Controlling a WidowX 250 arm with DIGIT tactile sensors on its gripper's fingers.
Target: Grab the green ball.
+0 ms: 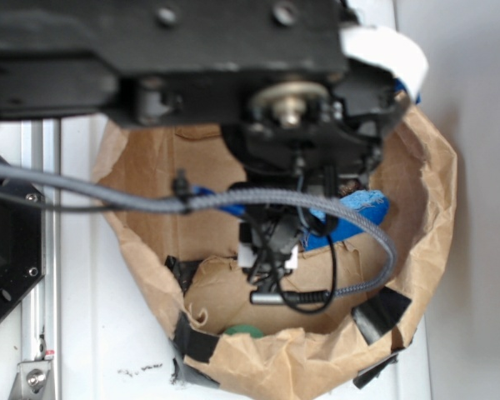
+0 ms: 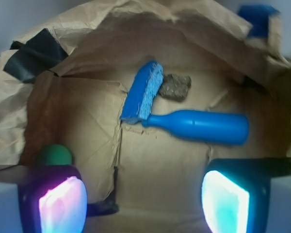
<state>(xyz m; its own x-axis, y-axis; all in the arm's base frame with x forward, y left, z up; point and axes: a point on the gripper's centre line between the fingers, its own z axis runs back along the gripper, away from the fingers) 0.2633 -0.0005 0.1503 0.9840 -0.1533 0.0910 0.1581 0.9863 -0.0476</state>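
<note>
One green ball (image 2: 54,155), one blue bottle (image 2: 199,126), one blue sponge block (image 2: 143,91), one brown lumpy rock (image 2: 175,87). All four inside a crumpled brown paper enclosure (image 2: 87,111) with raised walls, patched with strips of black tape (image 2: 34,53) and a bit of blue tape (image 2: 256,18) on the far right rim. Paper floor creased and torn in places. Enclosure set on a white counter (image 1: 92,333), with a metal rail at the left and a pale wall on the right in the exterior view.

Bottle lying on its side, neck pointing left and touching the near end of the sponge block; rock just beside the sponge block on its right. Green ball at the near left, against the paper wall, well apart from the other three; in the exterior view only its top edge peeks over the near rim (image 1: 244,331).

Fingers (image 2: 63,204) spread wide apart, released, gripping nothing. Left pad glowing pink just beneath the ball in the wrist view, right pad glowing teal; no contact with the ball.
</note>
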